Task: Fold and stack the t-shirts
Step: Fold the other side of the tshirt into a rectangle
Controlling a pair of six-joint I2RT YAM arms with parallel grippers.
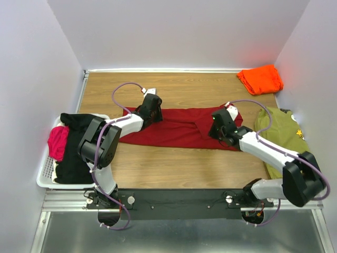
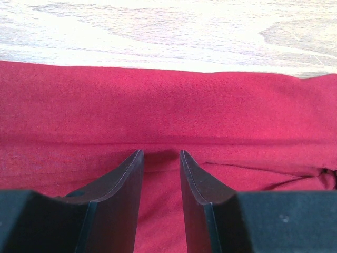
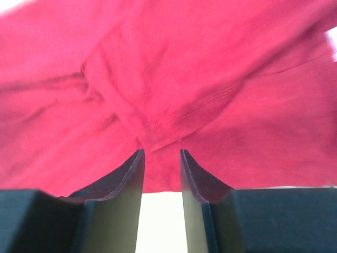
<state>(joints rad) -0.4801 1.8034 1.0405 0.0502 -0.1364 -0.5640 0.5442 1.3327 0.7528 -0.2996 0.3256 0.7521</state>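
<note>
Table point(image 1: 174, 168): you've got the dark red t-shirt point(image 1: 179, 129) spread flat at centre, long axis 9 to 3. The olive shirt point(image 1: 281, 134) lies at 3 on the table edge. The white basket point(image 1: 46, 174) at 9 holds black and pink cloth. The orange t-shirt point(image 1: 259, 79) is folded in the 1 o'clock corner, well apart. Left jaws are partly open, holding nothing, over the red shirt's left part. Right jaws are partly open, holding nothing, over its 3 o'clock end.
</note>
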